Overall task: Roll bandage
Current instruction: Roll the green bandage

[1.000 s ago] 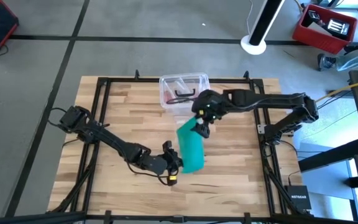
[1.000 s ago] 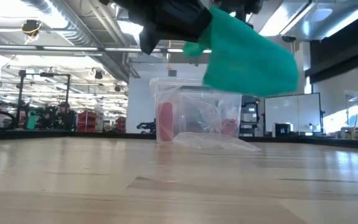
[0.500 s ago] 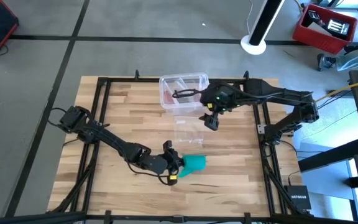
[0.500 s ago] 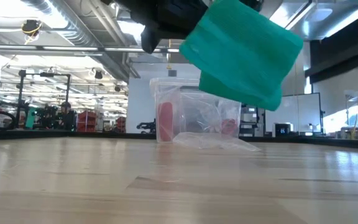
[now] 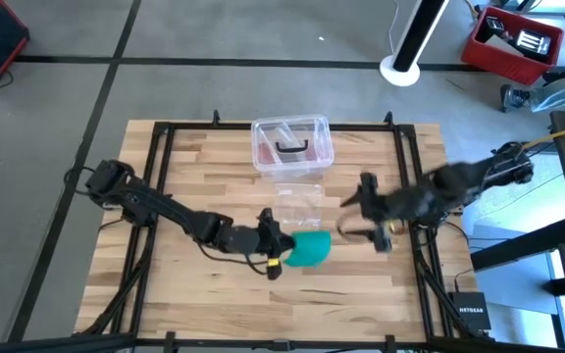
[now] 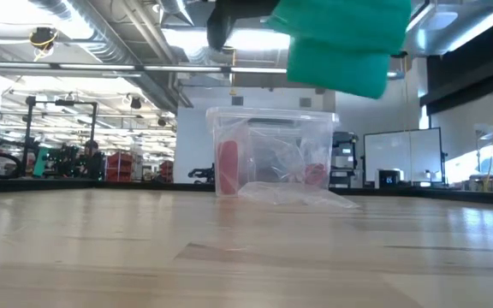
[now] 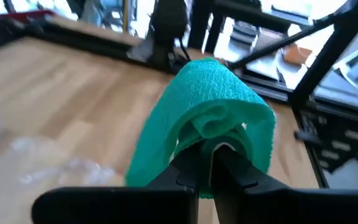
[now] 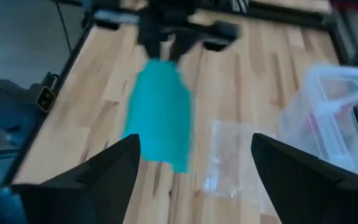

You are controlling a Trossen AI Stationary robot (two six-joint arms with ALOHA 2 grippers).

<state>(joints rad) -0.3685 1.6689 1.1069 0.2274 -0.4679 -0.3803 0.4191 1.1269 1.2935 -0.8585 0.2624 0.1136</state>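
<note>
The bandage (image 5: 308,250) is a teal-green strip of soft, finely ribbed fabric, folded over itself into a loose, partly rolled bundle with a curled fold showing at its end in the left wrist view (image 7: 211,121). It hangs in the air above the middle of the wooden tabletop (image 5: 194,186), toward the near edge. The left gripper (image 5: 275,252) is clenched on one end of it, its two dark fingers (image 7: 194,171) pressed together over the cloth.

The right gripper (image 5: 371,211) is just beside the bandage on the tabletop's right side, its fingers (image 8: 104,171) spread wide and holding nothing.

Farther back stands a clear plastic box (image 5: 292,143) with pinkish contents, and a crumpled clear plastic bag (image 5: 300,199) lies in front of it.

A black device (image 5: 478,316) off the tabletop's right corner reads "NETGEAR".
</note>
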